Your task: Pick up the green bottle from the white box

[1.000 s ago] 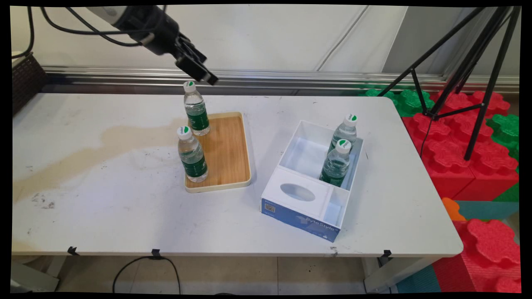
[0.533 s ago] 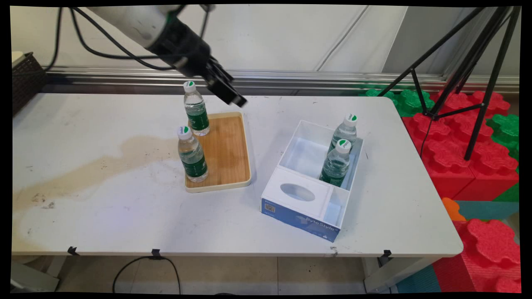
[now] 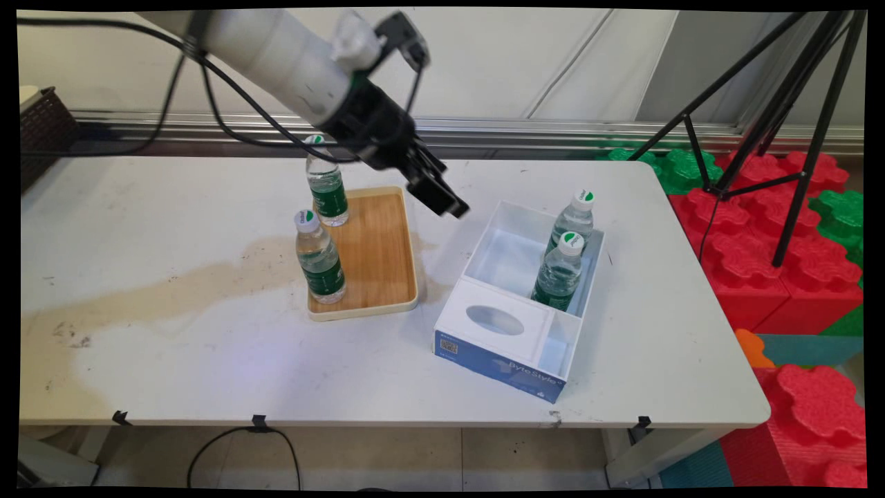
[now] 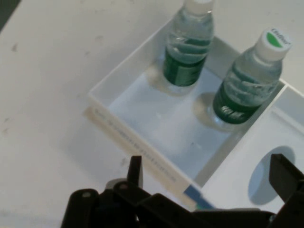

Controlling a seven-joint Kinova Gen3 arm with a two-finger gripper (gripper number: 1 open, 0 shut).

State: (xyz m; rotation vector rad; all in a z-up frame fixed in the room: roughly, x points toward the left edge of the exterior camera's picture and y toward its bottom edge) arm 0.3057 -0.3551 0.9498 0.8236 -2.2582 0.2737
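Above the table (image 3: 173,360), between the wooden tray (image 3: 377,256) and the white box (image 3: 520,263), hangs the gripper (image 3: 446,202), tilted down toward 4 o'clock, holding nothing. Hand view: fingers (image 4: 135,171) spread wide, one at each side of the frame, box open compartment (image 4: 156,123) between and ahead of them. Two water bottles stand upright in that compartment: far bottle (image 3: 574,218), near bottle (image 3: 559,271), just beside each other at the box's 3 o'clock wall. Box front section has an oval slot (image 3: 495,319). Tray holds two more upright bottles along its 9 o'clock edge: back one (image 3: 326,190) partly behind the arm, front one (image 3: 319,257). Tripod (image 3: 774,104) at 2 o'clock, off the table.
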